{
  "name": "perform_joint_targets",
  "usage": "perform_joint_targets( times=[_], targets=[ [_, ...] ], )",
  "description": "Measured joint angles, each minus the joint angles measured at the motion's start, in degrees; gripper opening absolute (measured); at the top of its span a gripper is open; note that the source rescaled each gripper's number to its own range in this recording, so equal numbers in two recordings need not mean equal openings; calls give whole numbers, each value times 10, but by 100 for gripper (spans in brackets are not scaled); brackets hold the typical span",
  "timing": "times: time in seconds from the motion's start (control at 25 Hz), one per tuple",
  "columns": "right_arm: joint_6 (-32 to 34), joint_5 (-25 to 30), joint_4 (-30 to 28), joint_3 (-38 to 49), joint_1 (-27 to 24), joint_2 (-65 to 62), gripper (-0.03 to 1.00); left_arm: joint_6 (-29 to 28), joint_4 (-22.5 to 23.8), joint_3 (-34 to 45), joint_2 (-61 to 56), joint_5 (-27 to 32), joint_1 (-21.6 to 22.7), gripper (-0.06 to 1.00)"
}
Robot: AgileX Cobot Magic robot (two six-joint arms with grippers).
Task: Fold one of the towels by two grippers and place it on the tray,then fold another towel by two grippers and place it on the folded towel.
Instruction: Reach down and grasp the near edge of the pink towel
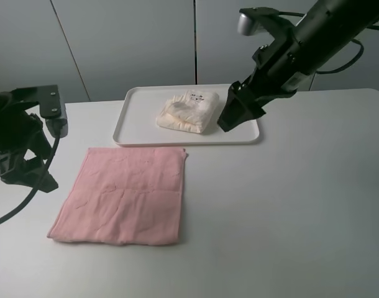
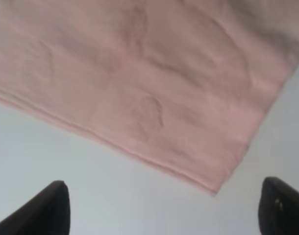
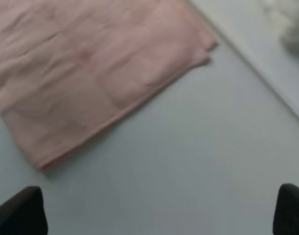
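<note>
The cream towel (image 1: 188, 112) lies folded in a bundle on the white tray (image 1: 135, 124) at the back of the table. The pink towel (image 1: 124, 194) is spread flat in front of the tray, left of centre. My right gripper (image 1: 236, 115) hangs open just right of the cream towel, over the tray's right end, holding nothing. My left gripper (image 1: 28, 177) stands open at the table's left, beside the pink towel's left edge. The left wrist view shows the pink towel (image 2: 139, 73) beyond the open left gripper (image 2: 164, 215). The right wrist view shows the pink towel (image 3: 90, 68), the tray's rim (image 3: 257, 54) and the open right gripper (image 3: 157, 215).
The white table (image 1: 289, 205) runs wide to the right and front of the pink towel. A grey panelled wall (image 1: 133, 43) stands behind the table's back edge.
</note>
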Motion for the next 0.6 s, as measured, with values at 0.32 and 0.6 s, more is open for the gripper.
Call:
perform_joint_targets(
  times=[0.32, 0.6],
  targets=[
    [-53, -109, -80, 0, 192, 25, 100, 20, 35, 82, 0, -35, 0, 99],
    [-28, -113, -133, 0, 271, 131, 100, 21, 61, 151, 0, -126, -11, 99]
  ],
)
